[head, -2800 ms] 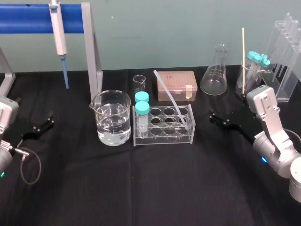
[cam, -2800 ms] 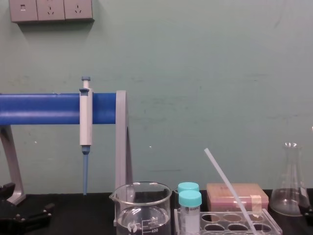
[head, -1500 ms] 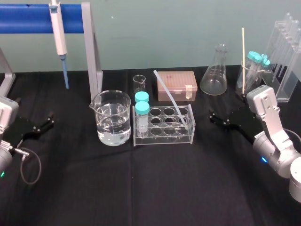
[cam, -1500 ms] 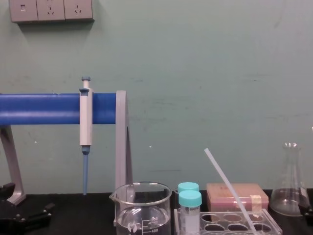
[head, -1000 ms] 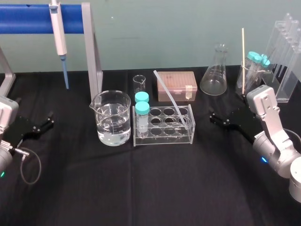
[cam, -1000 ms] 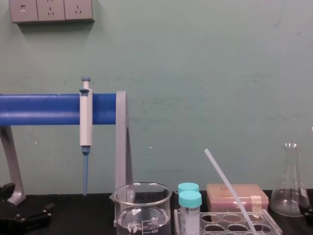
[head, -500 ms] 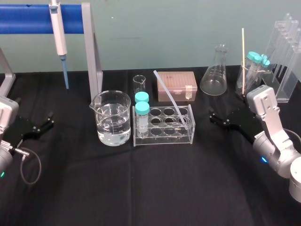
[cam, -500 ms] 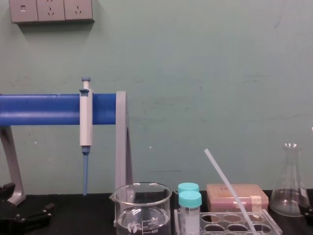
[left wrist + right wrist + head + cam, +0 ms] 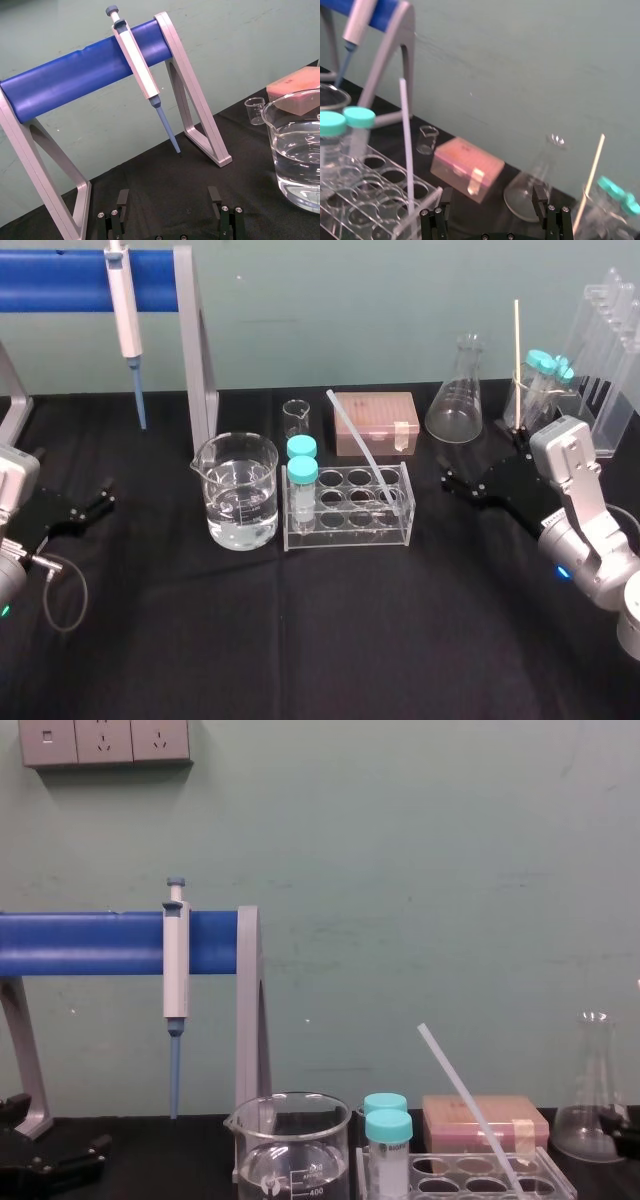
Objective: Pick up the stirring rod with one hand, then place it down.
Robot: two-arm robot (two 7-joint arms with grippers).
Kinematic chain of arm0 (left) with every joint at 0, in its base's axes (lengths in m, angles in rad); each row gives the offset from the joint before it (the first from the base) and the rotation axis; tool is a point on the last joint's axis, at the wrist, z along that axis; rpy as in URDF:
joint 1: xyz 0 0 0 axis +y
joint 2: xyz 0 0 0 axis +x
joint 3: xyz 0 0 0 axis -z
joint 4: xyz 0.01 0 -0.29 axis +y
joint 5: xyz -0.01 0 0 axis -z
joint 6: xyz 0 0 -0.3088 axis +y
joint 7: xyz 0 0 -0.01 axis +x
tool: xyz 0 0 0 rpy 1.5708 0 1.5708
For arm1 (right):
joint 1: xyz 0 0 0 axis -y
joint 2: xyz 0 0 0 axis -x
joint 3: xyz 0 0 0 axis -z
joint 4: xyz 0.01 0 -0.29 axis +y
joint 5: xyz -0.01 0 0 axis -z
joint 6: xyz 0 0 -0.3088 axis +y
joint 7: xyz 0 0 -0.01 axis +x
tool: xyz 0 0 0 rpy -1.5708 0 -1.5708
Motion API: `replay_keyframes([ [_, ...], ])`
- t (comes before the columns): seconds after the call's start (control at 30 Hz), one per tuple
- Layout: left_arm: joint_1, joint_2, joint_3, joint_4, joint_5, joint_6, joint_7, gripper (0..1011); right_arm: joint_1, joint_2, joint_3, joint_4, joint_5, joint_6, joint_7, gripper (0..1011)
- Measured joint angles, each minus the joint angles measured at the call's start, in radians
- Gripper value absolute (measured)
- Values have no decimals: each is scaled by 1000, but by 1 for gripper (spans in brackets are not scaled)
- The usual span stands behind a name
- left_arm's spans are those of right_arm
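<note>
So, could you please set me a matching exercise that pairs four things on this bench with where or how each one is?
Things:
1. stirring rod
2. pipette
3. beaker
4. right gripper

States:
A. part filled with clear liquid, just left of the rack
B. open, to the right of the rack
C. leaning in a rack hole, top tilted left
D. hanging from the blue bar

Pairs: 1-C, 2-D, 3-A, 4-B.

The left gripper sits open at far left.
</note>
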Motion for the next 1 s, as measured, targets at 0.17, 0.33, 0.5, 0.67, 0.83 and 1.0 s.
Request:
replay_keyframes([
  [0.17, 0, 0, 0, 0, 0, 0, 0, 1000, 27, -6, 4, 18, 3, -53, 67, 1003],
  [0.33, 0, 0, 0, 0, 0, 0, 0, 1000, 74, -21, 3, 55, 22, -90, 153, 1003],
  [0.5, 0, 0, 0, 0, 0, 0, 0, 1000, 129, -40, -6, 101, 40, -110, 238, 1003],
  [0.67, 0, 0, 0, 0, 0, 0, 0, 1000, 179, -61, -22, 146, 48, -125, 318, 1003],
  [0.83, 0, 0, 0, 0, 0, 0, 0, 1000, 237, -92, -41, 209, 56, -136, 411, 1003],
  [1.0, 0, 0, 0, 0, 0, 0, 0, 1000, 291, -128, -53, 280, 67, -140, 486, 1003],
])
